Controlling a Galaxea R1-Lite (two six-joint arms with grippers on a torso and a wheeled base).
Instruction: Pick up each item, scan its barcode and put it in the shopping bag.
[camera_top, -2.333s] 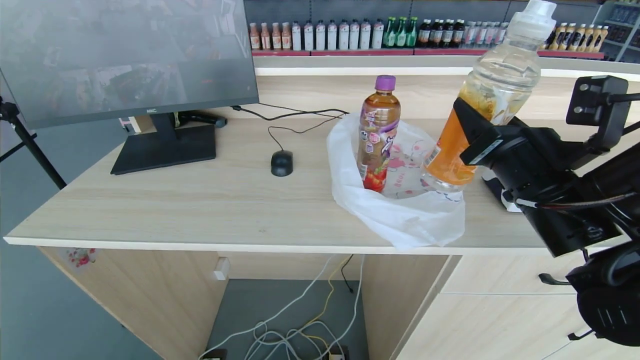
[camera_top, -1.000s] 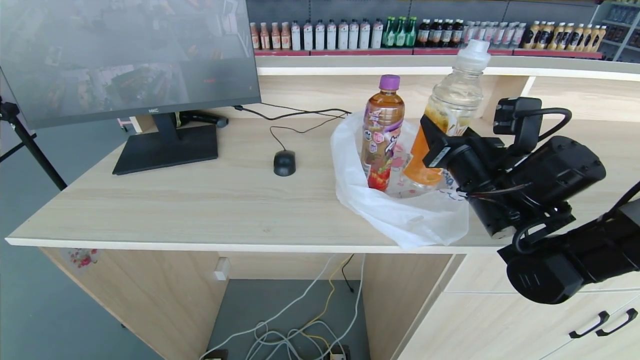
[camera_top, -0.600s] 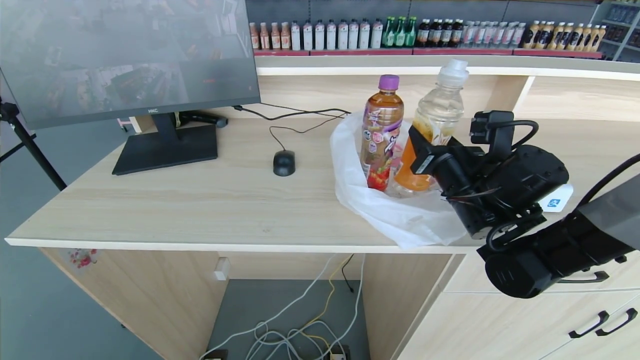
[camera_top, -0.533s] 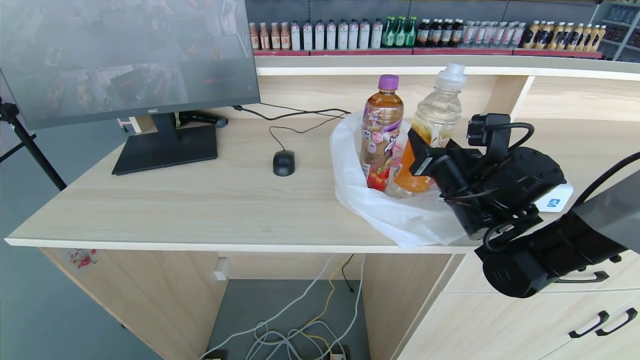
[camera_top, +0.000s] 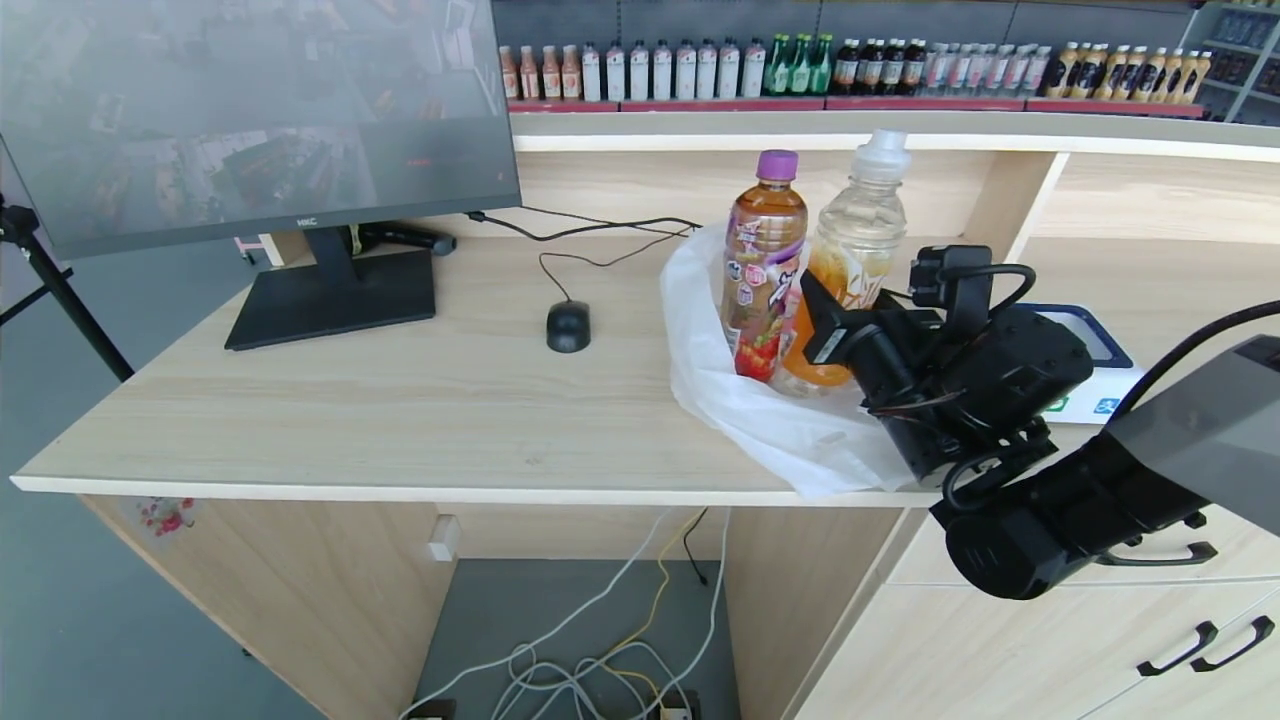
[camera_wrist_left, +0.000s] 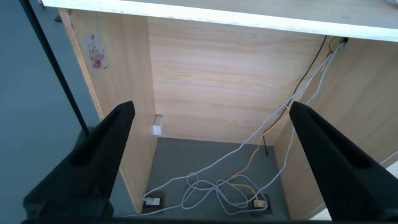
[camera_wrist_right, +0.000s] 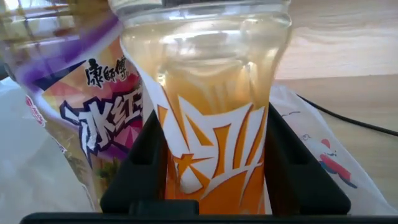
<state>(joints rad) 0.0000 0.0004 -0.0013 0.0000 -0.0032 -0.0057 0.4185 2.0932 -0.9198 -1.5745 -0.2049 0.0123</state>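
Observation:
A clear bottle of orange drink (camera_top: 850, 255) with a white cap stands upright, its base down inside the white shopping bag (camera_top: 800, 435) on the counter. My right gripper (camera_top: 832, 325) is shut on its lower half. In the right wrist view the orange bottle (camera_wrist_right: 211, 124) sits between the black fingers (camera_wrist_right: 144, 165) of the right gripper (camera_wrist_right: 214, 155). A purple-capped tea bottle (camera_top: 762, 265) stands in the bag right beside it, also seen as the tea bottle (camera_wrist_right: 74, 118) close up. My left gripper (camera_wrist_left: 211, 115) hangs open below the counter edge, holding nothing.
A white and blue scanner pad (camera_top: 1095, 365) lies on the counter just right of the bag. A monitor (camera_top: 250, 110) and a mouse (camera_top: 567, 325) stand to the left, with cables behind. Shelves of bottles (camera_top: 850, 65) line the back. Loose cables (camera_wrist_left: 217, 180) lie under the desk.
My right arm has brought the orange bottle down and to the left, from high over the scanner into the bag beside the tea bottle. The scanner pad is now uncovered.

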